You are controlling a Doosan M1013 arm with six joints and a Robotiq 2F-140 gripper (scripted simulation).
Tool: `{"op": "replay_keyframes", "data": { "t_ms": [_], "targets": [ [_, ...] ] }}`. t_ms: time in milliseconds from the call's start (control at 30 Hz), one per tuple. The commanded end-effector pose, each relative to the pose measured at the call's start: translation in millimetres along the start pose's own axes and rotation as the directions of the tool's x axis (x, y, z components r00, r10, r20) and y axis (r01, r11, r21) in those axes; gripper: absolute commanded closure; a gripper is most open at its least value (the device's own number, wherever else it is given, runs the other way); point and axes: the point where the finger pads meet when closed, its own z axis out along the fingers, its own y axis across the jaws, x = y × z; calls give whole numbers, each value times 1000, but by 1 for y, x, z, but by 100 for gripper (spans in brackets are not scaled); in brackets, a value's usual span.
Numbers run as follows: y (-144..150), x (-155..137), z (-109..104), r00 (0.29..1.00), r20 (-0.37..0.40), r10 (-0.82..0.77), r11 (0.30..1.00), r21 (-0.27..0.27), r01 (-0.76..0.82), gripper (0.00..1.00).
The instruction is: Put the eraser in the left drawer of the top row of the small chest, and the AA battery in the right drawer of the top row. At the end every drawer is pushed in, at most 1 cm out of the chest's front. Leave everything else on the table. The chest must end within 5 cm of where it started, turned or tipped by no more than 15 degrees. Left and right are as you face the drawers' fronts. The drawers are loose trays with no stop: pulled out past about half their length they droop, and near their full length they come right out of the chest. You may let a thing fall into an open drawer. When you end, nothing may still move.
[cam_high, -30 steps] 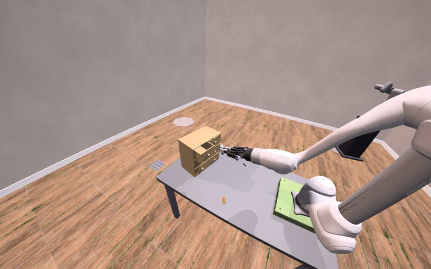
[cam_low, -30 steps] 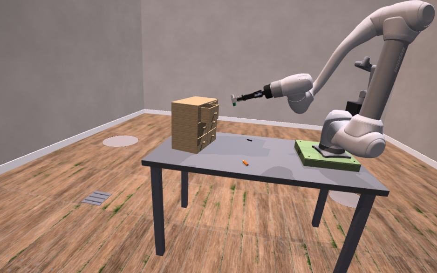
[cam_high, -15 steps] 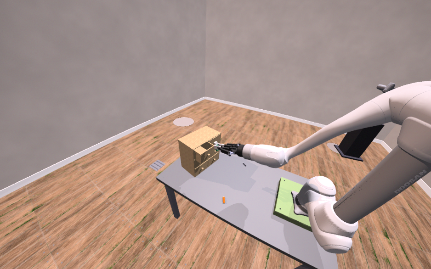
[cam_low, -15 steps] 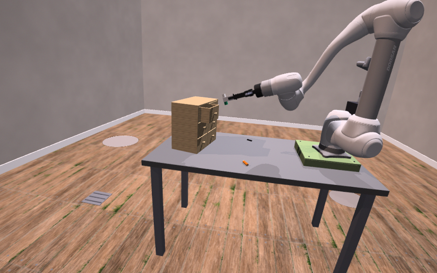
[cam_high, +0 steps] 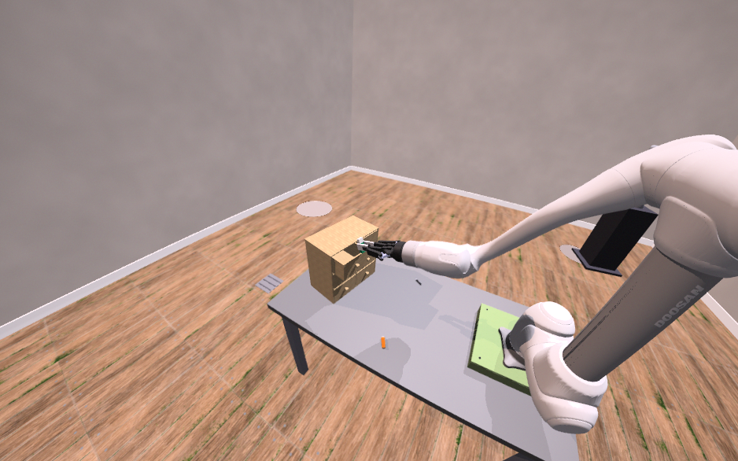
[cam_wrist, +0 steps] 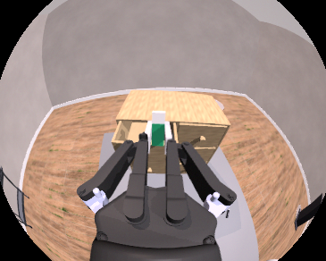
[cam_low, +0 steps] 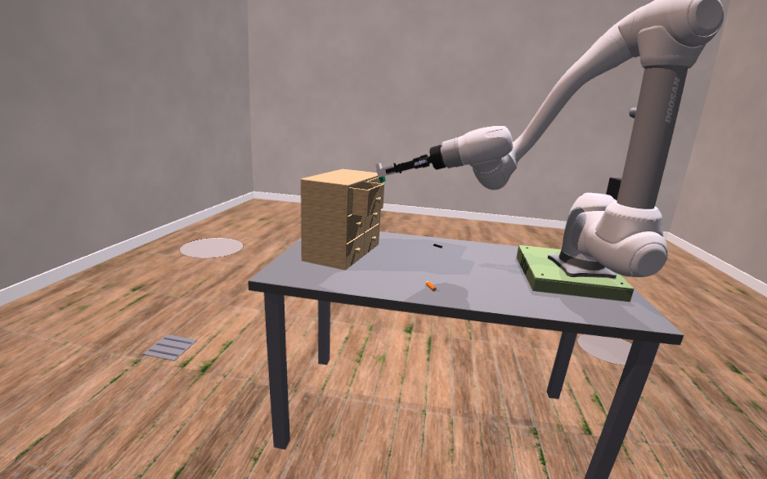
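The small chest stands upright at the table's far end. Its top-row left drawer is pulled partly out; the top-row right drawer looks pushed in. My gripper is shut on the eraser, white with a green sleeve. It holds the eraser upright near the open drawer's right side, about at the chest's top edge; the exact gap is unclear. A small black piece and an orange cylinder lie on the table; which is the battery is unclear.
The grey table carries the chest and the green base plate under my arm. Lower drawers with protruding knobs sit beneath the top row. The wrist view hides part of the open drawer behind the fingers and eraser.
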Motion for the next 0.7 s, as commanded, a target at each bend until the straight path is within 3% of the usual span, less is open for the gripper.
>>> {"op": "replay_keyframes", "data": {
  "t_ms": [0,667],
  "targets": [
    [0,2,5,1000,0,0,1000,0,0,89],
    [0,12,33,1000,0,0,1000,0,0,89]
  ]
}}
